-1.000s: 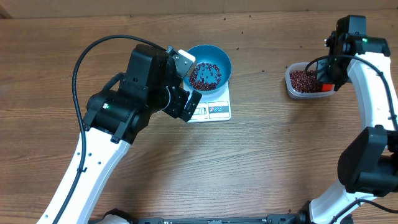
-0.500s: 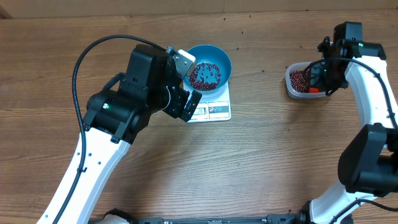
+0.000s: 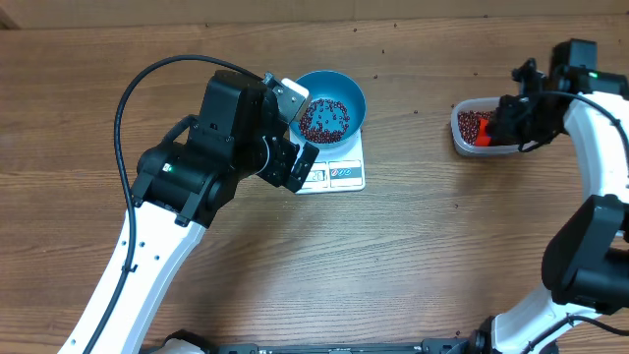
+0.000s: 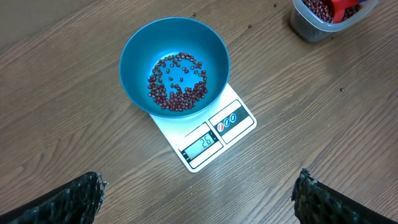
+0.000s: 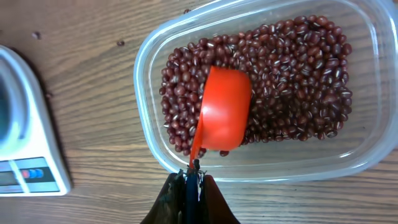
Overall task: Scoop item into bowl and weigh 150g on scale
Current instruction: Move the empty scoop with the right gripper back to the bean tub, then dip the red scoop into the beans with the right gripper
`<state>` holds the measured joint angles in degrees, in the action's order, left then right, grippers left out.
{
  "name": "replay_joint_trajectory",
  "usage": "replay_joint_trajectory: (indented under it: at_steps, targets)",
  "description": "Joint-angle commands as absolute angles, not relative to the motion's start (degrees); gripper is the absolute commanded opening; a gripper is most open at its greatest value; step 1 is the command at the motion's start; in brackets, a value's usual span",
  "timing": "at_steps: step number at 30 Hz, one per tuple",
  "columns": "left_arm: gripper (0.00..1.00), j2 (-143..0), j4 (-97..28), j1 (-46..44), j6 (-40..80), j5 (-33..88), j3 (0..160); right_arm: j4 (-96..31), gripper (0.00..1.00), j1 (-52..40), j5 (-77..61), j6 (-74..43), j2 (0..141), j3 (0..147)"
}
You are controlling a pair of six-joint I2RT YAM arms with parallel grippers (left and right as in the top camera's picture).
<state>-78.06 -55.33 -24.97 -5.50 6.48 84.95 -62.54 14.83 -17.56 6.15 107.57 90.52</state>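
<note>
Right wrist: scoop among beans in container

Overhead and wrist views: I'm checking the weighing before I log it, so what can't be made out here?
- Overhead: the scale display is too small to read beside a finger of the left gripper.
- Right wrist: the scoop shows only its back among the beans, fill unseen; its handle is buried in the right gripper.
- Left wrist: the container is cut off by the top edge.
</note>
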Motion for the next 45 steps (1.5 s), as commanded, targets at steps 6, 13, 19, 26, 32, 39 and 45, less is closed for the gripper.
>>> replay_joint_trajectory:
  at_steps: [6, 13, 19, 26, 32, 39, 45]
  targets:
    - [0.99, -78.46, -55.31, -24.71, -4.91, 6.92, 85.34, -62.22, 0.04, 20.51, -30.72, 7.16, 107.07, 89.95]
    - [1.0, -78.46, -55.31, -24.71, -4.91, 6.92, 85.34, -62.52, 0.04, 22.04, -33.63, 7.94, 107.74, 89.95]
    - [1.0, -78.46, -55.31, -24.71, -4.91, 6.92, 85.34, -63.48, 0.04, 22.17, -34.87, 7.68, 109.1, 89.95]
    - [1.0, -78.46, -55.31, -24.71, -4.91, 6.92, 85.34, -63.4, 0.04, 22.15, -34.89, 7.27, 112.01, 89.95]
    - [1.0, -78.46, -55.31, -24.71, -4.91, 6.92, 85.34, -63.29, 0.04, 22.87, -36.75, 7.29, 112.09, 89.95]
    - [1.0, -78.46, -55.31, -24.71, -4.91, 6.92, 85.34, -63.33, 0.04, 27.92, -46.3, 7.33, 112.09, 90.02]
    - [0.99, -78.46, -55.31, -24.71, -4.91, 6.92, 85.34, -63.64, 0.04, 34.17, -54.98, 8.03, 112.09, 90.02]
